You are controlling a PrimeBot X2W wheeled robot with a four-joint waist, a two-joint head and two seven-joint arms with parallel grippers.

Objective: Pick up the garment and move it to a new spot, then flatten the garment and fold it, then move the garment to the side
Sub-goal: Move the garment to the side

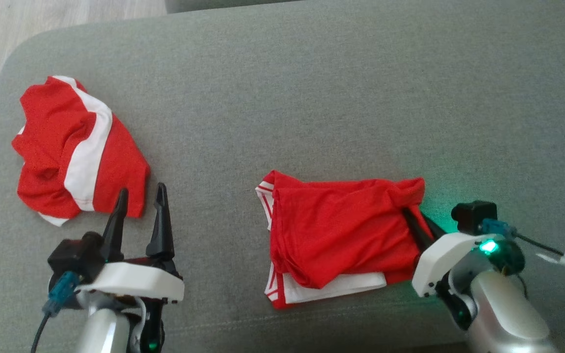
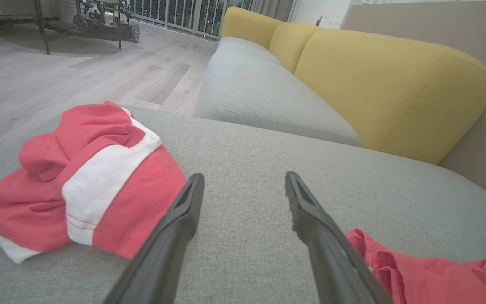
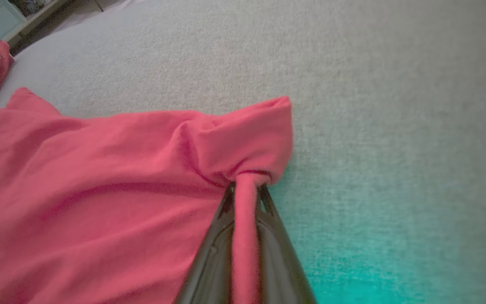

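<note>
Your right gripper [image 3: 246, 189] pinches a bunched corner of the red garment [image 1: 341, 230], which lies left of its tips on the grey sofa cushion [image 1: 312, 88]. Your left gripper [image 1: 140, 198] hovers agape beside a second red-and-white garment [image 1: 74, 147]. The pick-up is in hand; next, you lift clear and carry.

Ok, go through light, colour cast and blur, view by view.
Head view: a green lamp by the right gripper tints the sofa cushion beside the held garment. Left wrist view: wide-angle bending, left gripper fingers soft. Right wrist view: teal cast lower right, fingers blurred.
</note>
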